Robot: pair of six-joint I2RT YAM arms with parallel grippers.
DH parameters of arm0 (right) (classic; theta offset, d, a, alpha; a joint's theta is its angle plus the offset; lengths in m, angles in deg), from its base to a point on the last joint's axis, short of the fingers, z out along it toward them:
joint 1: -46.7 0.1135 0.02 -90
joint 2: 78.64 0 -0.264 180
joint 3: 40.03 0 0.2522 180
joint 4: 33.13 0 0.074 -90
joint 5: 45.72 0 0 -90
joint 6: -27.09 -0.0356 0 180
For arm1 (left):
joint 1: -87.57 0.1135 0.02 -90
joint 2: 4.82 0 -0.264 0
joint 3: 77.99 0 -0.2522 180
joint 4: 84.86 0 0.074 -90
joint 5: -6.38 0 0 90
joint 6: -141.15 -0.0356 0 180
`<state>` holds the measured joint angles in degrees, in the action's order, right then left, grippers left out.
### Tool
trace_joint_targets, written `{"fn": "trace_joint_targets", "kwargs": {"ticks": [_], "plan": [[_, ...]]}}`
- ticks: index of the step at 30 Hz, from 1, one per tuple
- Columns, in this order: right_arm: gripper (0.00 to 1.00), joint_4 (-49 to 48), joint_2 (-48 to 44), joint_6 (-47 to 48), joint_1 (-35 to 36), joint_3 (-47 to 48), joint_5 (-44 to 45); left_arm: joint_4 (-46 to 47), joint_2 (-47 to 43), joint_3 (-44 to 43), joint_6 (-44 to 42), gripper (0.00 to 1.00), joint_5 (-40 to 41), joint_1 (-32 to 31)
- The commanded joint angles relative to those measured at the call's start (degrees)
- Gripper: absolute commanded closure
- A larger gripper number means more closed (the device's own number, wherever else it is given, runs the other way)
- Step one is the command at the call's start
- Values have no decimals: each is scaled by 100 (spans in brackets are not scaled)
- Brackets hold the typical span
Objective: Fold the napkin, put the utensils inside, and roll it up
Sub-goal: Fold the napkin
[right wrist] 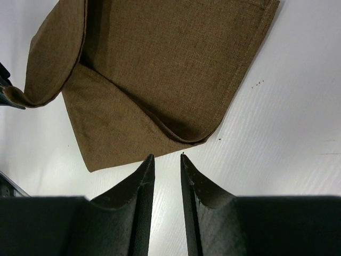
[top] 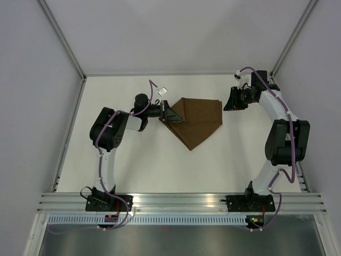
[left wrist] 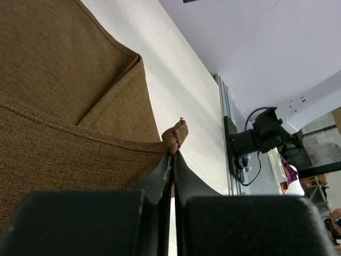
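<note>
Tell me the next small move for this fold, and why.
Probably carry the left end effector across the dark brown square fabric napkin and lay its pinched corner down. That end effector is shut on a lifted corner, the flap arches above the cloth, and the right end effector stands open beside the cloth, holding nothing.

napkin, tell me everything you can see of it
The napkin is a dark brown, matte woven cloth with stitched hems, partly folded so its layers overlap, with one point aimed toward the near edge. It lies on the white table, far middle. The left gripper is shut on its left corner, lifting a curl of fabric. The right gripper is open nearby, not touching.
</note>
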<state>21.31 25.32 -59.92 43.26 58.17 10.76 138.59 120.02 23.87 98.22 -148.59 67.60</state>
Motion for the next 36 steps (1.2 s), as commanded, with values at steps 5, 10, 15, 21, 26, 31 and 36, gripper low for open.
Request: {"fn": "trace_joint_targets", "kwargs": {"ticks": [5,10,15,21,26,31,36], "plan": [[68,-114,-113,0,72,2,91,-1166,-600,-92,-1445,98,-350,-244],[68,-122,-104,0,107,2,117,-2336,-680,-294,-2367,98,-271,-429],[68,-122,-104,18,133,2,161,-3689,-689,-496,-3212,98,54,-649],[68,-131,-95,9,168,2,188,-4191,-566,-453,-3635,91,458,-895],[68,-131,-104,18,195,-24,205,-4069,-618,-277,-3617,73,696,-1044],[68,-122,-87,44,221,-25,223,-4060,-715,-189,-3661,66,950,-1193],[68,-122,-87,62,265,-33,267,-4086,-890,-127,-3723,63,1214,-1325]]}}
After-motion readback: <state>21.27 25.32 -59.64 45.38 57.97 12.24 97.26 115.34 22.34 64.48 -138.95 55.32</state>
